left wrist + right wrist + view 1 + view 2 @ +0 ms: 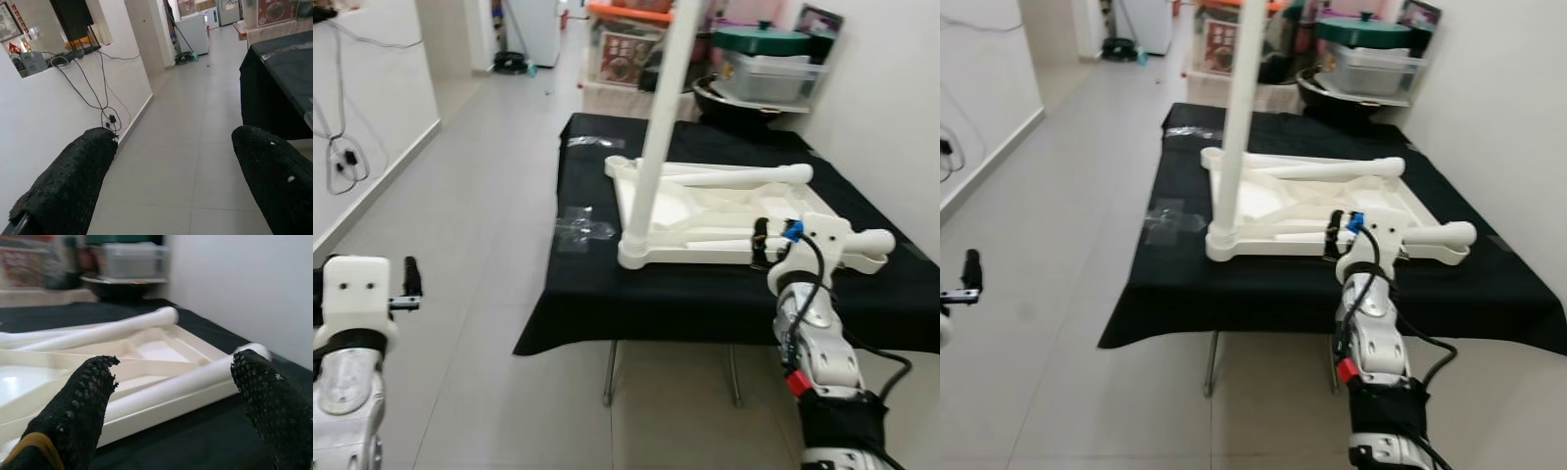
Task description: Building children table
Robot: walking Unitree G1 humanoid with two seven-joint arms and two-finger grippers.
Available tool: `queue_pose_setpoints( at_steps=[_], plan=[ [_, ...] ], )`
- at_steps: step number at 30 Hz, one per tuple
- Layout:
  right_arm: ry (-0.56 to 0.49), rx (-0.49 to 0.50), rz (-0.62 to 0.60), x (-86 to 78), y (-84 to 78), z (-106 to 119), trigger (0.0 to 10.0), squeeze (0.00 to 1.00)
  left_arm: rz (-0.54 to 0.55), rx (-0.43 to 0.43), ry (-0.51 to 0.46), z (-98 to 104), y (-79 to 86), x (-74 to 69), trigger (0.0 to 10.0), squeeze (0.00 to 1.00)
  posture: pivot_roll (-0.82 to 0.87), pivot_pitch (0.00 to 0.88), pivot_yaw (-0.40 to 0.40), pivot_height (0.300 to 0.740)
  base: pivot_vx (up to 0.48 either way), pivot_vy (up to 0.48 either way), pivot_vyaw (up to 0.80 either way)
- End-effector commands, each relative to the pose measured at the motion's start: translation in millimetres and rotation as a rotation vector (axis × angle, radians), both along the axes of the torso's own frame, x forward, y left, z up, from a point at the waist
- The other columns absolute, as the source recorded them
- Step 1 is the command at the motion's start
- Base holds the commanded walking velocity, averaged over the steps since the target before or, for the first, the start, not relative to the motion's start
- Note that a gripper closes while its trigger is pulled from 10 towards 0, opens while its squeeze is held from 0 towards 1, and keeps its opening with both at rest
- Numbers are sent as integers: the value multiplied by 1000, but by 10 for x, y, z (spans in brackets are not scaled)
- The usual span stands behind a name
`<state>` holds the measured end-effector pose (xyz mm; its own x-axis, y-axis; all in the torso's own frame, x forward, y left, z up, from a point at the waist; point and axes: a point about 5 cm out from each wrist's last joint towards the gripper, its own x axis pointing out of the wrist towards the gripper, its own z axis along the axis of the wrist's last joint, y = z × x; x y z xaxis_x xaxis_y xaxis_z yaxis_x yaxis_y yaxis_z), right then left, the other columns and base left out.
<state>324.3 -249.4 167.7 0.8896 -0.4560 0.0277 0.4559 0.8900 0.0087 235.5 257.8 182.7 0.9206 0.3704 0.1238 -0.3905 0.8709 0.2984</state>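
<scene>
White tabletop (705, 211), black cloth (705, 294)

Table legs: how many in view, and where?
3. One leg stands upright in the inverted white tabletop's near-left corner. One lies along its far side, one along its near side, ahead of the right gripper. More may be hidden.

The white plastic tabletop (724, 211) lies upside down just ahead of the right gripper (171, 391). One leg (661, 127) stands upright at its near-left corner; two loose legs (734, 176) lie across it.
</scene>
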Motion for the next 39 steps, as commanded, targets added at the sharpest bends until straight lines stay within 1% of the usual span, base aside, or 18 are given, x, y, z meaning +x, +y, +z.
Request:
queue_pose_setpoints(
  at_steps=[1, 6, 11, 16, 22, 28, 39],
  plan=[
    [6, 8, -31, 8, 11, -33, 10000, 0, 18, -18, 6, -18, 64, -19, 10000, 0, 132, 2, -121, 740, 255, 0, 0],
    [15, 27, -58, -3, -27, -61, 10000, 0, 21, -18, 0, -8, 70, -12, 10000, 0, 131, 5, -119, 740, 252, 0, 0],
    [21, 9, -35, 6, 22, -59, 10000, 0, 18, -33, 3, -20, 58, -1, 10000, 0, 130, 4, -119, 740, 144, 0, 0],
    [24, 24, -14, 18, 55, -72, 10000, 0, 21, -14, -7, -7, 55, -10, 10000, 0, 131, 4, -119, 740, 0, 0, 0],
    [31, 22, -6, 27, 98, -86, 10000, 0, 24, -22, -7, -6, 65, -6, 10000, 0, 125, 20, -118, 740, 0, 0, 0],
    [32, 31, 11, 26, 144, -100, 10000, 0, 15, -26, -10, -13, 29, 11, 10000, 0, 121, 22, -117, 740, 0, 0, 0],
    [25, 30, 13, 38, 143, -87, 10000, 0, -6, -28, 10, -49, 30, 27, 10000, 0, 123, 19, -116, 740, 282, 0, 0]
  ],
)
